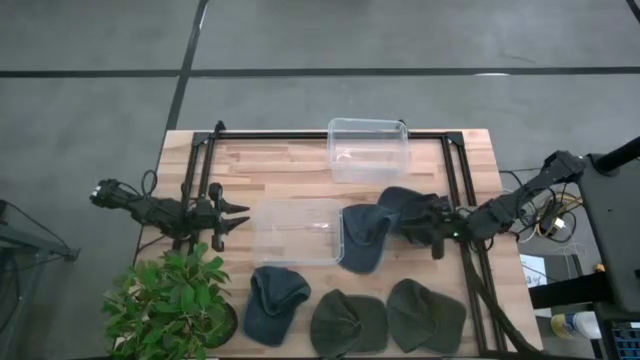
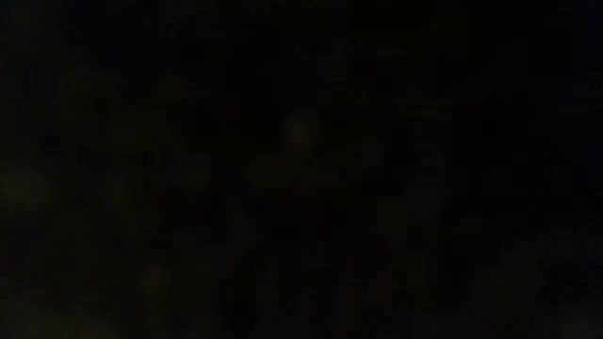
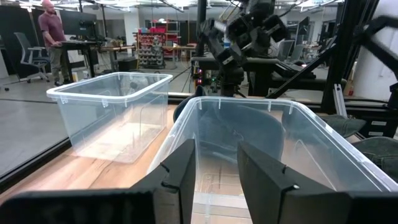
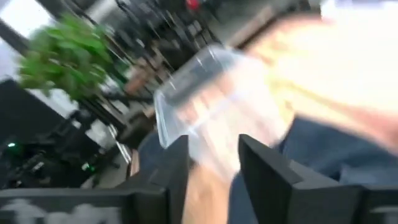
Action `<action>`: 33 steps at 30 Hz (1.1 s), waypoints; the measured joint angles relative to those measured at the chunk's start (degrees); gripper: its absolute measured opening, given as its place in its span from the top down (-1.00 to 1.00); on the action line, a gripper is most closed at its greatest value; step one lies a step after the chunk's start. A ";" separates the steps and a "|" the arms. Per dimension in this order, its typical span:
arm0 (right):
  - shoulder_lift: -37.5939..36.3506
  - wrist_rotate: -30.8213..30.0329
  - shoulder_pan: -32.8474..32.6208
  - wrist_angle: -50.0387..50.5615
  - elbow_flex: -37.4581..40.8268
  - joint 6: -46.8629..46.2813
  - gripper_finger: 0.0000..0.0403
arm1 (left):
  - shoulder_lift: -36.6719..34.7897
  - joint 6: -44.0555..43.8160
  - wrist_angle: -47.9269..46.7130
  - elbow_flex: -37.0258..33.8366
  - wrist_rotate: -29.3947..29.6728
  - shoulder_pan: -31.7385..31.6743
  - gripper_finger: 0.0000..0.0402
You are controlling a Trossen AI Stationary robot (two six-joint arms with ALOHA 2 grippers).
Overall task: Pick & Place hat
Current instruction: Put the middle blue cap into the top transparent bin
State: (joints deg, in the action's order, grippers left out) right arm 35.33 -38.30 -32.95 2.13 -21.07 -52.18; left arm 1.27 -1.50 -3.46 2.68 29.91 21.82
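Observation:
Several hats lie on the wooden table. A dark blue hat (image 1: pixel 400 200) lies under my right gripper (image 1: pixel 418 222), and a second blue hat (image 1: pixel 362 238) rests against the right wall of the near clear bin (image 1: pixel 295 232). Another blue hat (image 1: pixel 275 300) and two green hats (image 1: pixel 348 322) (image 1: pixel 425 315) lie along the near edge. My right gripper (image 4: pixel 214 174) is open above the blue hat (image 4: pixel 336 155), nothing between its fingers. My left gripper (image 1: pixel 235 218) (image 3: pixel 214 174) is open, just left of the near bin (image 3: pixel 249 124). The low view is dark.
A second clear bin (image 1: pixel 368 150) (image 3: pixel 112 106) stands at the far middle of the table. A potted plant (image 1: pixel 170 305) fills the near left corner. A black frame (image 1: pixel 320 135) runs along the table's far edge and sides. A person (image 3: pixel 53 31) stands in the room behind.

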 joint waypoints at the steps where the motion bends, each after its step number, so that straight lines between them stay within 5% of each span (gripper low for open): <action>1: 2.97 0.30 0.00 4.04 -2.81 -3.99 0.21 | -0.02 0.00 0.02 0.00 -0.02 0.00 0.44; 7: 20.27 4.02 0.12 22.93 -19.11 -22.18 0.02 | 0.00 0.00 0.00 -0.02 -0.04 0.01 0.44; 15: 39.28 11.92 0.72 43.01 -34.45 -37.81 0.00 | 0.01 -0.01 0.00 0.00 -0.19 0.01 0.44; 23: 52.21 20.17 1.05 45.58 -39.13 -40.84 0.01 | 0.01 0.00 0.00 -0.02 -0.17 0.00 0.44; 33: 57.24 20.01 1.20 45.65 -41.95 -41.52 0.01 | 0.01 0.00 0.02 0.00 -0.10 0.00 0.44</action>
State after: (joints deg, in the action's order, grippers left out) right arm 92.57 -18.30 -31.75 47.78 -63.02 -93.70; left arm 1.28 -1.50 -3.44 2.68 29.80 21.82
